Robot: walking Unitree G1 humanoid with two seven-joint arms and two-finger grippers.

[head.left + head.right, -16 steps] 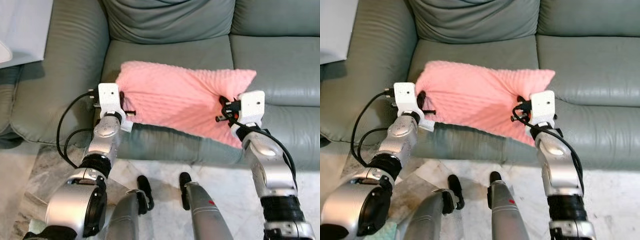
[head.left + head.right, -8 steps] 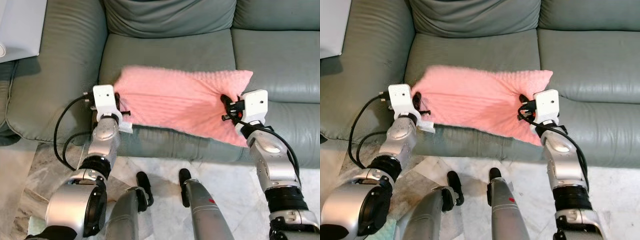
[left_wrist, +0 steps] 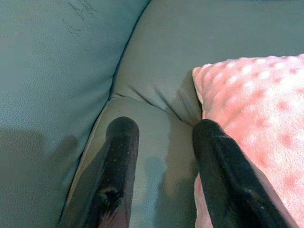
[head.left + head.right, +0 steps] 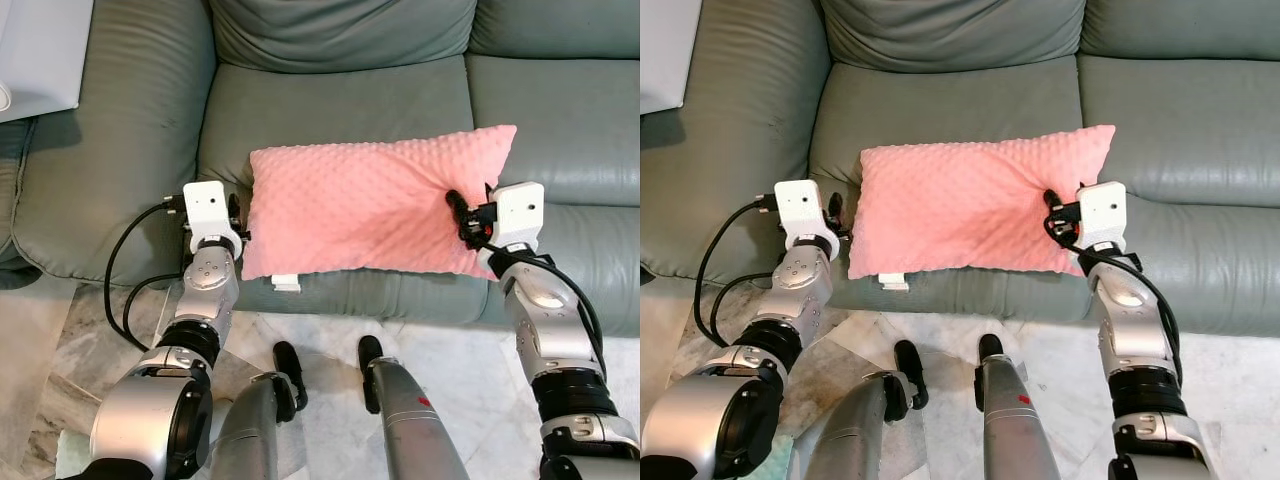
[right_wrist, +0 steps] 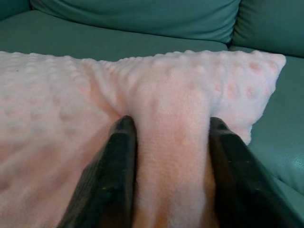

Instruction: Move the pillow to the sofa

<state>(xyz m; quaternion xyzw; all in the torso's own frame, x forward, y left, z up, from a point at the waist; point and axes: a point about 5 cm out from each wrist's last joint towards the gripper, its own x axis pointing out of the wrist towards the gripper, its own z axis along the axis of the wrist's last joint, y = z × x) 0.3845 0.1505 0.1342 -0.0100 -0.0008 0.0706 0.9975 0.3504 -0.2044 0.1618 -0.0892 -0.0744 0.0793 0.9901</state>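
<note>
Releasing: pillow [image 4: 370, 210] lies flat on the sofa [image 4: 330, 100] seat cushion, its near edge at the cushion's front lip; the step in hand looks like letting go and backing off.
Left gripper [image 3: 161, 137]: jaws apart, nothing between them but seat leather; one finger [image 3: 216, 161] rests against the pillow's end, the other over the crease by the armrest.
Right gripper [image 5: 166, 137]: jaws closed on a bunched fold at the pillow's other end; fabric bulges up between the fingers [image 5: 118, 161].
Placement: pillow on the seat, long side along the front edge, well short of the back cushion. White tag [image 4: 285, 284] sticks out from under the near edge.
Progress: judged nearly done; only the right-hand pinch ties the robot to the pillow.
Doing it well: spread the right jaws fully before pulling the arm back, or the fold will likely drag the pillow toward the lip. Draw both arms straight back along the finger line, not sideways.
Risk: soft plush may catch on a finger pad; near edge sits close to the drop, so a tug could tip it to the floor [image 4: 460, 370].
Handling: pillow is limp and light; expect it to relax flat once the fold is freed.
</note>
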